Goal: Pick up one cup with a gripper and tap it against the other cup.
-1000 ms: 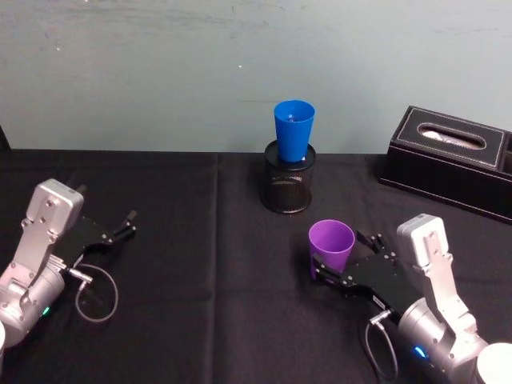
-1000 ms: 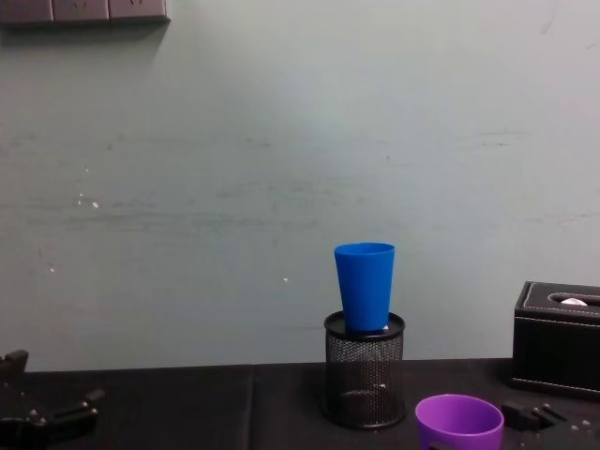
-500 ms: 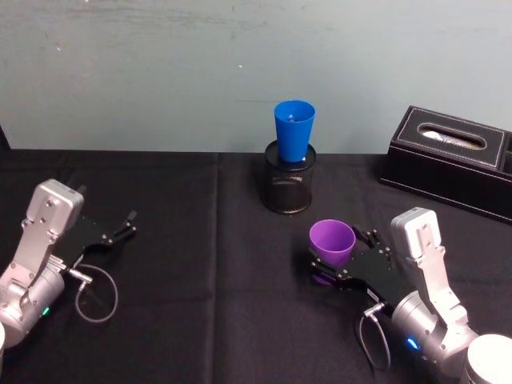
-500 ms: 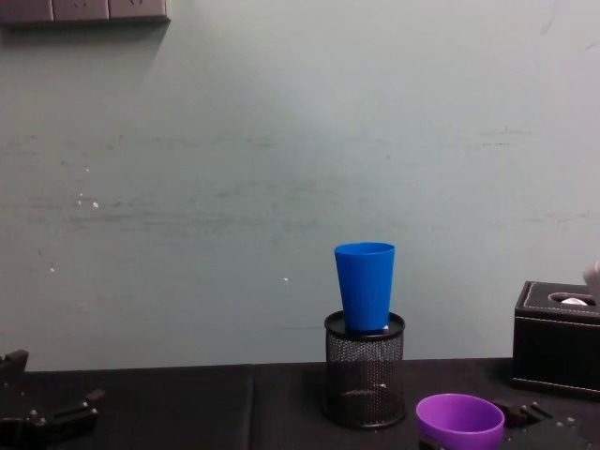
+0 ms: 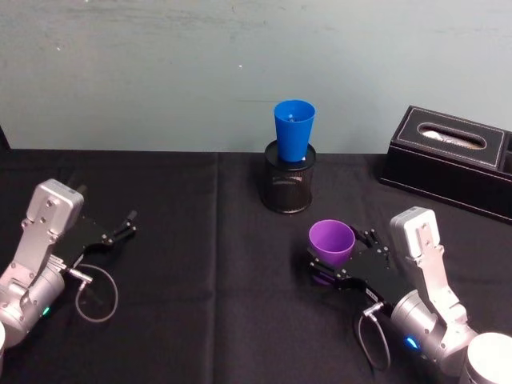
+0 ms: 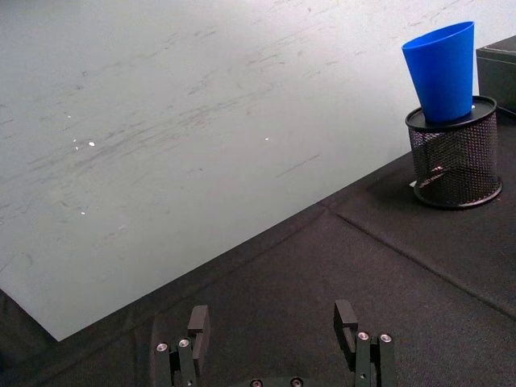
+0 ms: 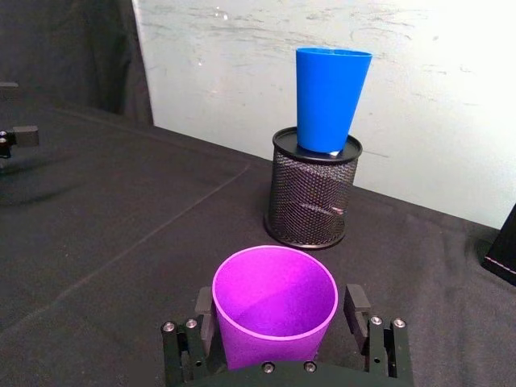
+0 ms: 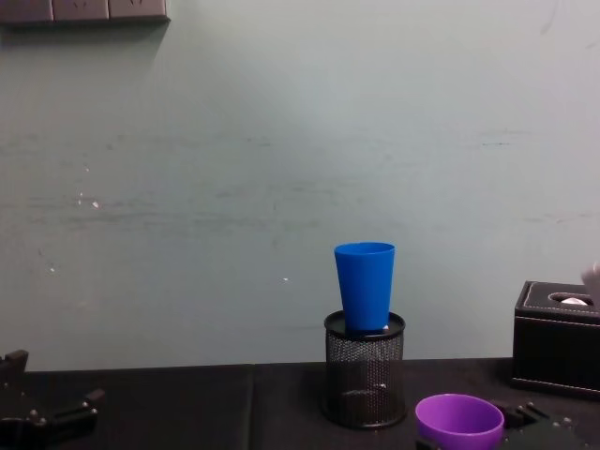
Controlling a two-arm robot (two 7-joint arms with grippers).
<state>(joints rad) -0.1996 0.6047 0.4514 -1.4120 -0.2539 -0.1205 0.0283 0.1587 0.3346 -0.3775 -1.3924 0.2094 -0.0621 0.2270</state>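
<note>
The purple cup (image 5: 332, 239) sits between the fingers of my right gripper (image 5: 341, 258), on the black cloth at the front right. In the right wrist view the two black fingers (image 7: 205, 311) stand open on either side of the purple cup (image 7: 274, 300). The blue cup (image 5: 294, 130) stands upright on an upturned black mesh pen holder (image 5: 287, 189) at the back middle, well apart from the purple cup. The chest view shows the blue cup (image 8: 366, 285) above and left of the purple cup (image 8: 459, 421). My left gripper (image 5: 128, 223) rests open at the far left, nothing in it.
A black tissue box (image 5: 453, 161) stands at the back right, close to the right arm. The table is covered in black cloth (image 5: 200, 272), with a pale wall right behind the pen holder. A cable loops beside the left arm.
The right gripper has stayed at about the same height, and its wrist has shifted slightly left. The left arm and the blue cup have not moved.
</note>
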